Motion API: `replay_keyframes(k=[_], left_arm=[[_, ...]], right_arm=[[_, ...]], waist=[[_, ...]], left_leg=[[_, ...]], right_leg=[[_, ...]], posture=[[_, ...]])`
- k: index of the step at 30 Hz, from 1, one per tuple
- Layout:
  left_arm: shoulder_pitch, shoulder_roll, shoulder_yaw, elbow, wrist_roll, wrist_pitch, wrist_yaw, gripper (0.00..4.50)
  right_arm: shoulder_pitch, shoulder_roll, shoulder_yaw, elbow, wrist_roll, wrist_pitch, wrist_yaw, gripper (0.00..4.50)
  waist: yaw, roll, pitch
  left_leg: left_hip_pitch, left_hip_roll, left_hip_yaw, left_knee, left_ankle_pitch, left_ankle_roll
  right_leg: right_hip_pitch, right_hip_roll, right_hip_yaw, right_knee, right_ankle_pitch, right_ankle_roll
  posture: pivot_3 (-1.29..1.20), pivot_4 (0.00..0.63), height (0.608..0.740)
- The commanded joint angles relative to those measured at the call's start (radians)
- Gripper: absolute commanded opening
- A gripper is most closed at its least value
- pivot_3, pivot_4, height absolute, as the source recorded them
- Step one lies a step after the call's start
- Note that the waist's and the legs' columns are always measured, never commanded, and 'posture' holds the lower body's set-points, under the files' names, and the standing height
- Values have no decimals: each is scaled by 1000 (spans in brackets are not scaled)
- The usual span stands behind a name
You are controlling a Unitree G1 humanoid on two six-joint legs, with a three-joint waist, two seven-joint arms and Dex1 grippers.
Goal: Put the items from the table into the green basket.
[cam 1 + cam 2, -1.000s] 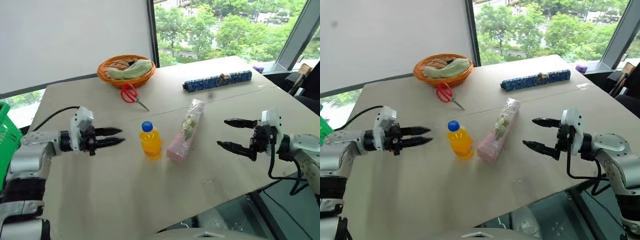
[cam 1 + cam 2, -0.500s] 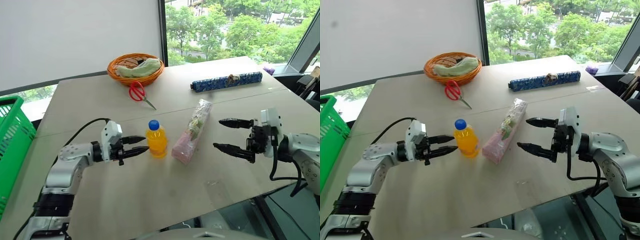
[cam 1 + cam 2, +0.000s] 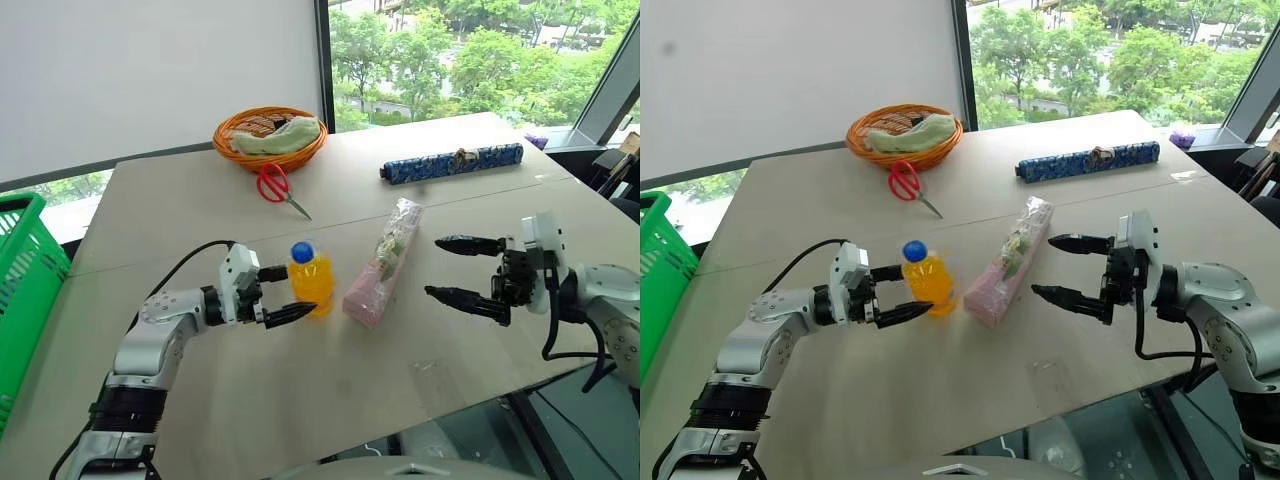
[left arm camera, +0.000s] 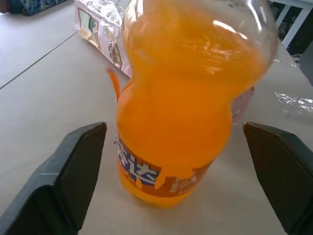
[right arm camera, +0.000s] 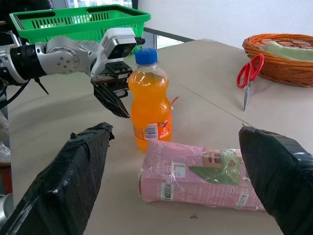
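An orange drink bottle [image 3: 312, 282] with a blue cap stands upright on the pale table [image 3: 300, 400]. My left gripper [image 3: 284, 293] is open, and its fingers [image 4: 73, 171] flank the bottle with a gap on each side. The pink floral packet [image 3: 385, 262] lies just right of the bottle. Red-handled scissors [image 3: 277, 187] lie farther back. My right gripper [image 3: 433, 267] hangs open right of the packet, pointing at it and holding nothing. The green basket [image 3: 25, 290] stands beyond the table's left edge.
A round orange wicker basket [image 3: 270, 135] with a pale green cloth sits at the back of the table. A long blue patterned roll [image 3: 452, 162] lies at the back right. The table's near edge runs close below my right arm.
My left gripper has moved right up to the bottle and opened wide, so its fingers now flank it. The view itself shifted early on. My right arm has moved slightly.
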Motion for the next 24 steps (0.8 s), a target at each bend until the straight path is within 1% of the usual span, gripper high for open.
replay_keyframes(k=[1,5,10,13,14,15,19,21,23,24], left_arm=[[-22,-16,6,-14,-2,-26,23,4409],[-59,-67,-31,17,-3,-10,37,4409],[-105,-133,-69,89,49,-60,77,4409],[-116,-146,-56,110,36,-59,72,3628],[-119,-145,-55,117,37,-63,68,3217],[-121,-142,-55,122,39,-67,64,3060],[-131,-140,-39,134,38,-80,72,3060],[-159,-155,0,158,52,-100,156,3060],[-225,-171,60,220,90,-93,335,3060],[-258,-174,86,246,96,-90,397,3060]], right_arm=[[-3,-2,-33,-22,1,-25,-2,4500],[-22,5,-24,-15,-2,-26,-6,4500],[-29,6,-8,-14,-45,-29,-37,4500],[-26,13,-23,-33,-30,-23,-56,4500],[-23,8,-24,-36,-29,-20,-55,4500],[-17,3,-21,-36,-35,-22,-54,4500],[-16,4,-11,-31,-52,-33,-55,4500],[-35,19,4,-27,-88,-54,-81,4500],[-66,39,24,-34,-103,-60,-100,4500],[-84,54,32,-39,-96,-54,-106,4500]], waist=[[1,0,0],[3,0,0],[0,0,0],[-2,0,0],[-2,0,0],[-2,0,0],[-2,0,0],[-2,0,0],[-1,0,0],[-1,-1,1]], left_leg=[[0,0,0,0,0,0],[0,0,0,0,0,0],[0,0,0,0,0,1],[0,0,0,0,0,1],[0,0,0,0,0,1],[0,0,0,0,0,1],[0,0,0,0,0,1],[0,0,0,0,0,1],[0,0,0,1,0,1],[0,0,0,1,0,1]], right_leg=[[0,0,0,0,0,0],[0,0,0,0,0,0],[0,0,0,0,0,0],[0,0,0,0,0,0],[0,0,0,0,0,0],[0,0,0,0,0,0],[0,0,0,0,0,0],[0,0,0,0,0,0],[0,0,0,1,0,0],[0,0,0,1,0,0]], posture=[[-330,0,740],[-327,0,740],[-343,0,740],[-343,0,740],[-350,0,740],[-350,0,740],[-349,0,740],[-341,0,740],[-341,0,740],[-326,0,740]])
